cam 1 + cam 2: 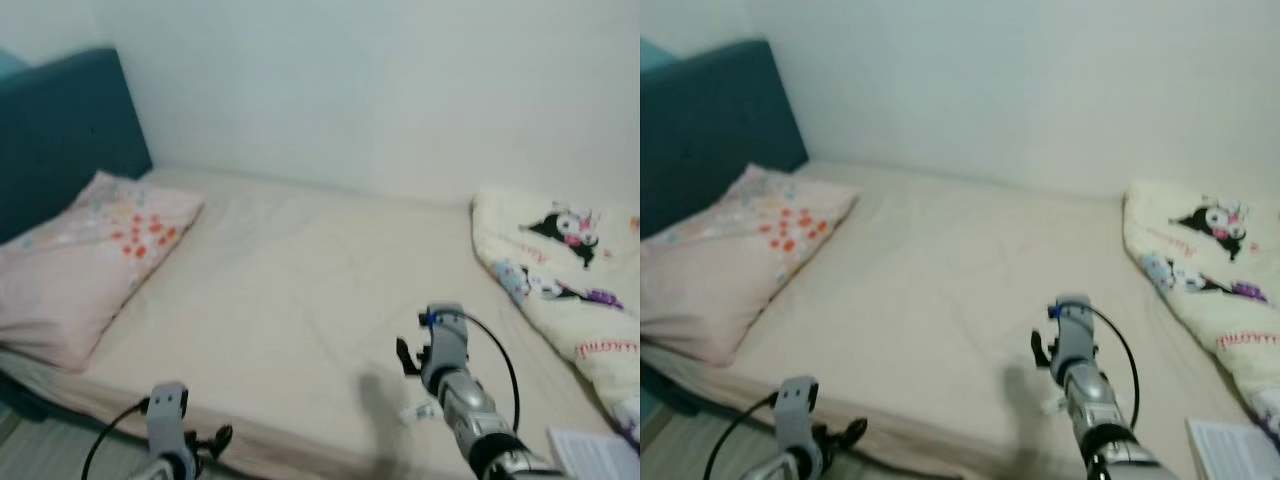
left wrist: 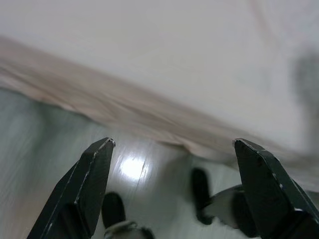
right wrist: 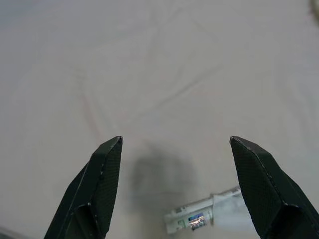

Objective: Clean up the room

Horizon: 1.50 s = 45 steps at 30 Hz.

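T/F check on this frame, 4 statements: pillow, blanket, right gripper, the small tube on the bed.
1. The floral pillow lies by the teal headboard. True.
2. The cartoon-print blanket is spread flat over the whole bed. False: it is bunched at the robot's right side.
3. The right gripper is shut on the small tube. False: it is open above the sheet, and the tube lies loose.
4. The left gripper is open, near the mattress edge. True.

Silver jointed arms, looping black cables, right hand (image 3: 174, 186) with tapered black fingers
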Available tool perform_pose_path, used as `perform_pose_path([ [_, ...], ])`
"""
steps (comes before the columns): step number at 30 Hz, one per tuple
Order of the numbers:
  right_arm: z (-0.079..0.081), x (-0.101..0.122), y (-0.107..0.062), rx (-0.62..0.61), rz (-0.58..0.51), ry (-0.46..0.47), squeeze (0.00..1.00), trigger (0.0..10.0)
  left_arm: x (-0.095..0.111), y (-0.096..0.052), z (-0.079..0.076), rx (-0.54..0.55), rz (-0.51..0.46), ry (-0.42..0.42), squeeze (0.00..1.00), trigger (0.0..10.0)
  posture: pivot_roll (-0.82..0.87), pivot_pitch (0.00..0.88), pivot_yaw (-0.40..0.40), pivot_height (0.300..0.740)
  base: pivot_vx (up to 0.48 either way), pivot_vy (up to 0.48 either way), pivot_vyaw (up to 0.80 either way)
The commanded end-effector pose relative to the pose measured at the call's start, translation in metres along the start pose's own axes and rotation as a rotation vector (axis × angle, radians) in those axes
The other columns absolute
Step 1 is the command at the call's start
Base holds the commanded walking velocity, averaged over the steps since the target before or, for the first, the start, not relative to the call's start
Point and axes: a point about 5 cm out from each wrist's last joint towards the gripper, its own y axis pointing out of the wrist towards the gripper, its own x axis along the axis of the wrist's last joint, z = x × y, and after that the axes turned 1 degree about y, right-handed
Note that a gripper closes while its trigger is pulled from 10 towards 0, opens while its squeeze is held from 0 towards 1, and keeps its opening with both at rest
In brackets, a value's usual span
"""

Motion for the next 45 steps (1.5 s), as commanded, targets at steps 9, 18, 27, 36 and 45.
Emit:
perform_pose_path([
  [9,-0.004,-0.011,-0.003,-0.009,0.065,-0.015,0.00,10.0,-0.014,-0.006,0.004,0.014,0.049,-0.005,0.00,10.0,-0.18,0.019,0.011,0.740,0.000,-0.465,-0.72],
  [18,0.001,-0.013,-0.002,0.036,0.092,0.011,0.00,10.0,-0.022,-0.012,0.020,0.160,0.115,0.010,0.00,10.0,-0.19,0.020,0.011,0.740,0.000,-0.209,-0.71],
  [27,0.009,-0.016,-0.002,0.073,0.102,0.009,0.00,10.0,-0.015,-0.011,0.020,0.151,0.056,-0.024,0.00,10.0,-0.19,0.023,0.008,0.740,0.000,0.000,0.00],
  [36,0.008,-0.018,-0.002,0.050,0.147,-0.017,0.00,10.0,0.023,0.003,0.003,0.028,-0.087,0.112,0.00,10.0,-0.19,0.026,0.006,0.730,0.000,0.000,0.00],
  [45,0.005,-0.021,-0.002,0.022,0.166,-0.010,0.00,10.0,0.039,0.013,-0.031,-0.212,-0.101,0.522,0.00,10.0,-0.19,0.028,0.008,0.700,0.000,0.000,0.00],
])
